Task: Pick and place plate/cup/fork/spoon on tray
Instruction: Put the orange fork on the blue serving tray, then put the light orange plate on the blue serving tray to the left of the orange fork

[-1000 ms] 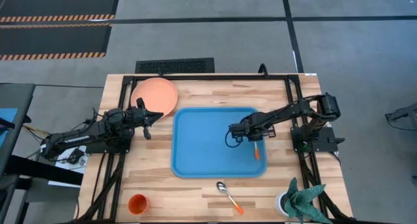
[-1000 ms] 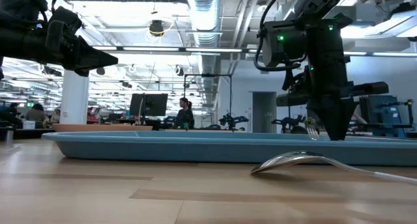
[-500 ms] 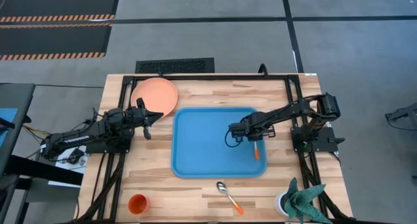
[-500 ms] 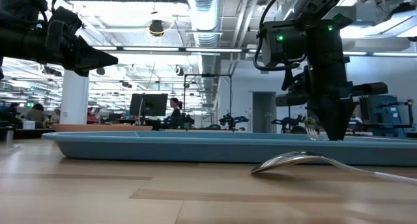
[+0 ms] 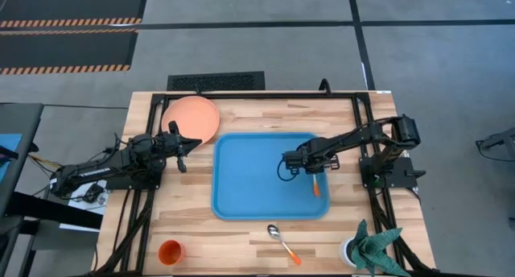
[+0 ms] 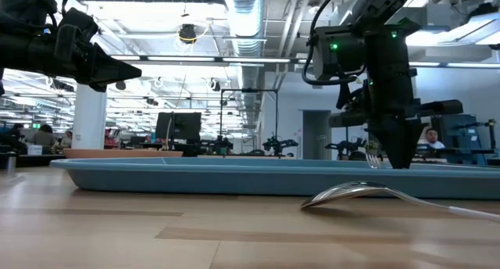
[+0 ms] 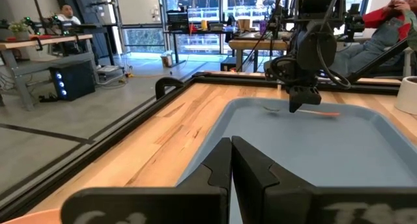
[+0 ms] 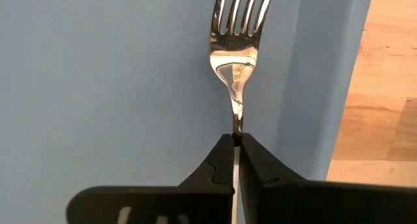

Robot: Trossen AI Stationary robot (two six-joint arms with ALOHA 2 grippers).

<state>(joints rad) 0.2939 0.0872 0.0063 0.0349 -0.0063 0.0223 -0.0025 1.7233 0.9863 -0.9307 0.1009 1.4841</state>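
Note:
My right gripper [image 5: 309,167] is over the right part of the blue tray [image 5: 241,188], shut on the fork [image 8: 238,48]. The fork's orange handle [image 5: 316,188] points toward the table's near edge. My left gripper [image 5: 193,141] is shut and empty, beside the salmon plate [image 5: 191,118], which lies flat at the table's far left. The spoon [image 5: 282,242] lies on the wood in front of the tray. The orange cup [image 5: 170,251] stands at the near left. My right gripper pinches the fork's thin metal neck [image 8: 236,127], just behind the tines, between its two fingertips. The fingers come from above, pointing down. The fork lies about level, low over the tray's floor near its right rim [image 8: 326,87]. Whether it touches the floor, I cannot tell.
A potted plant [image 5: 368,251] stands at the table's near right corner. Black frame rails [image 5: 129,229] run along both sides of the table. Bare wood lies between the cup and the spoon. People sit in the room beyond the table.
My right gripper has gone slightly toward the table's left with the fork, still shut on it.

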